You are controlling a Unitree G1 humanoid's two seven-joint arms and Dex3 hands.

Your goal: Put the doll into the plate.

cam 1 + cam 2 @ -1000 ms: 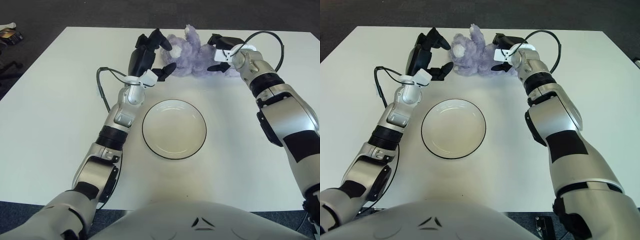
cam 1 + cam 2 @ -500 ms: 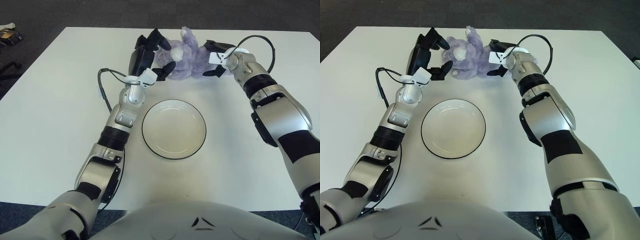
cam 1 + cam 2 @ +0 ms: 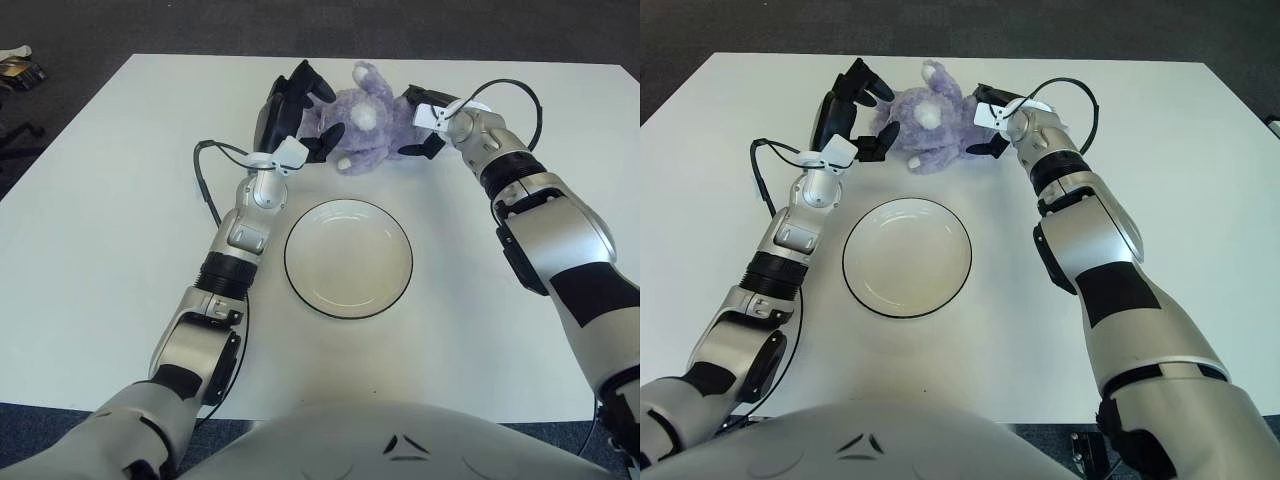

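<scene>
A purple plush doll [image 3: 362,120] lies on the white table's far side, just beyond the plate. The white plate [image 3: 348,258] with a dark rim sits at mid-table and holds nothing. My left hand [image 3: 320,112] is at the doll's left side, upper fingers [image 3: 308,80] over its head and thumb in front of it. From the right, my right hand [image 3: 412,124] holds its fingers open around the doll's other end. The doll is squeezed between both hands and still touches the table.
A black cable [image 3: 205,165] loops beside my left forearm and another cable [image 3: 520,92] arcs over my right wrist. The table's far edge [image 3: 200,56] runs just behind the doll, with dark floor beyond. A small object [image 3: 15,66] lies on the floor at the far left.
My right hand has moved left, pushing the doll against my left hand. The doll has shifted left and turned, and both hands now press on it.
</scene>
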